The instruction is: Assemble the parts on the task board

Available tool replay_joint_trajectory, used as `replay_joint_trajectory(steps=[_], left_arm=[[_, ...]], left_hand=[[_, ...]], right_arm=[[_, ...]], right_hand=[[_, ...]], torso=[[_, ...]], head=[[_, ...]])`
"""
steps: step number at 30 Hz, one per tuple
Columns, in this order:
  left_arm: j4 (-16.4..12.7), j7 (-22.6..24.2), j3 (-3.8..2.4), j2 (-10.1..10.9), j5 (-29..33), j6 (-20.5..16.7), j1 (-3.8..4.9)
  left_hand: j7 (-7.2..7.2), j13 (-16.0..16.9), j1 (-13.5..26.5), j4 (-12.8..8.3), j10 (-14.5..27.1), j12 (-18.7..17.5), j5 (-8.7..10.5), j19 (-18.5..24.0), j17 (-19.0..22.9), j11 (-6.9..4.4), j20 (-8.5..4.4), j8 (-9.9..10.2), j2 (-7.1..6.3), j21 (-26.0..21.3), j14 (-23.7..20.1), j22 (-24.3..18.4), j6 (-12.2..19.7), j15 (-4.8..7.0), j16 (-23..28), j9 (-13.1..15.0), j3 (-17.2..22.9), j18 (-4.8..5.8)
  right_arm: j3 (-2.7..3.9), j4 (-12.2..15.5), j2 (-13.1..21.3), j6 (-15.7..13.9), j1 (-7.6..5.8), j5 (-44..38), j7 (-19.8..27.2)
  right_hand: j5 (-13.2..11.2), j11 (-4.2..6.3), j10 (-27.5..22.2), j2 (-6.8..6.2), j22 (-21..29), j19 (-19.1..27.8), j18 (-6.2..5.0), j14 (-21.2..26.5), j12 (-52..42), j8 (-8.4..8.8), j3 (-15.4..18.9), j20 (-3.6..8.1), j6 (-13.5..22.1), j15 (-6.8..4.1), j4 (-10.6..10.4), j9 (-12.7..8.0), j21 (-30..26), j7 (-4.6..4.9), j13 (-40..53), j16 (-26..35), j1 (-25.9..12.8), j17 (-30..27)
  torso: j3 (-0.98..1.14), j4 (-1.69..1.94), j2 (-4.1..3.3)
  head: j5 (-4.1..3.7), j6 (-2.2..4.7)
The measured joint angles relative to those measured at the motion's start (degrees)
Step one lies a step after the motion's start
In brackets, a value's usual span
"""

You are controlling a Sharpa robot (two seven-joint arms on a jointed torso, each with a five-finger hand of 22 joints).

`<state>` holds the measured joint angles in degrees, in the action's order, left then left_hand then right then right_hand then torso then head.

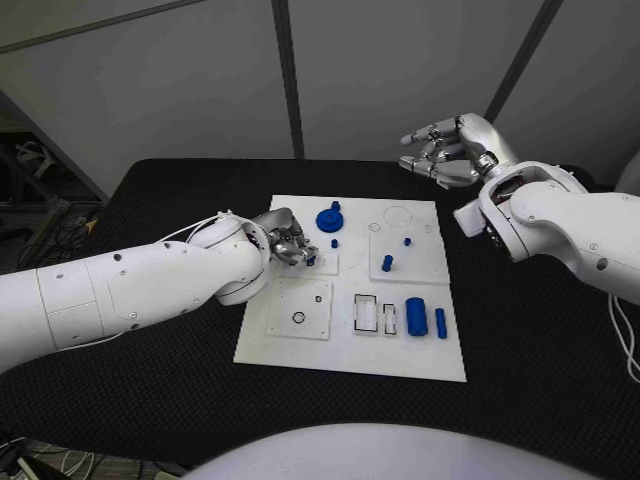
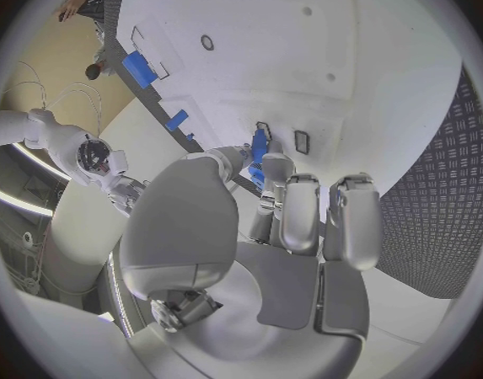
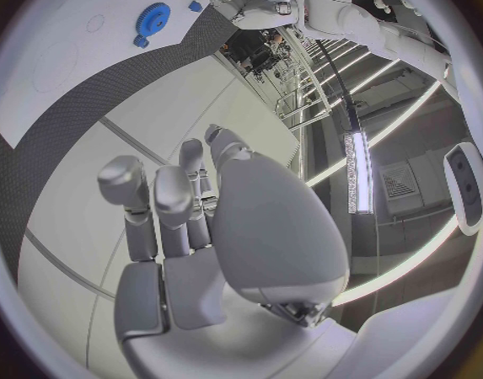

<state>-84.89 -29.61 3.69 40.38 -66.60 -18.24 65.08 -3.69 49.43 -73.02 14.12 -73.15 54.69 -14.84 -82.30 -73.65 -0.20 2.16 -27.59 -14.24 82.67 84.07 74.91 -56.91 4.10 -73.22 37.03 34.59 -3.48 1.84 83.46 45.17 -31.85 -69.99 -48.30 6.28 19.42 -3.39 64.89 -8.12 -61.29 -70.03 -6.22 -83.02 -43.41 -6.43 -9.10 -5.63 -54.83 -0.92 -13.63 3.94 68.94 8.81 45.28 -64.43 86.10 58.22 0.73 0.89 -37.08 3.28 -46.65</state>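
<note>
You will find no brand, label or readable writing on the white rectangular task board (image 1: 352,355) or on its pieces. Take this board as the landmark: it lies in the middle of the black textured table (image 1: 147,400).

The silver left hand (image 1: 289,246) rests over the board's left side, and in the left wrist view its fingertips (image 2: 271,170) are pressed together around a small blue part (image 2: 259,148) (only a little of this piece can be seen). The white left arm (image 1: 118,290) covers the table just beside the board's left edge.

The silver right hand (image 1: 450,150) is raised beyond the board's far right corner, apart from it, with fingers curled inward and nothing in them.

On the board you see a blue gear-shaped piece (image 1: 330,220) near the far edge, a short blue peg (image 1: 387,263) near the middle, and a blue block (image 1: 415,316) with a slim blue bar (image 1: 440,322) just beside it, near the right edge.

Behind the table stand grey wall panels (image 1: 392,70).
</note>
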Motion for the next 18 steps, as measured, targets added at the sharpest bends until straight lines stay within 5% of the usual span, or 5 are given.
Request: replay_joint_trajectory(steps=[18], left_arm=[[-0.9,0.1,-0.04,0.9,-0.1,1.4,-0.07]], left_hand=[[0.00,0.0,0.6,-0.1,-0.2,0.0,0.02,0.0,0.0,-0.20,0.00,0.0,-0.27,0.0,0.0,0.0,0.0,-0.02,0.0,0.1,0.1,0.00]], right_arm=[[0.00,-0.2,-0.1,0.2,0.01,0.0,0.0]], right_hand=[[0.0,0.00,0.0,0.00,0.0,0.0,-0.01,0.0,0.0,0.00,0.0,0.00,0.0,0.00,0.0,0.0,0.0,0.00,0.0,0.0,0.0,0.0]], torso=[[-0.07,0.04,0.03]], head=[[0.26,0.08]])
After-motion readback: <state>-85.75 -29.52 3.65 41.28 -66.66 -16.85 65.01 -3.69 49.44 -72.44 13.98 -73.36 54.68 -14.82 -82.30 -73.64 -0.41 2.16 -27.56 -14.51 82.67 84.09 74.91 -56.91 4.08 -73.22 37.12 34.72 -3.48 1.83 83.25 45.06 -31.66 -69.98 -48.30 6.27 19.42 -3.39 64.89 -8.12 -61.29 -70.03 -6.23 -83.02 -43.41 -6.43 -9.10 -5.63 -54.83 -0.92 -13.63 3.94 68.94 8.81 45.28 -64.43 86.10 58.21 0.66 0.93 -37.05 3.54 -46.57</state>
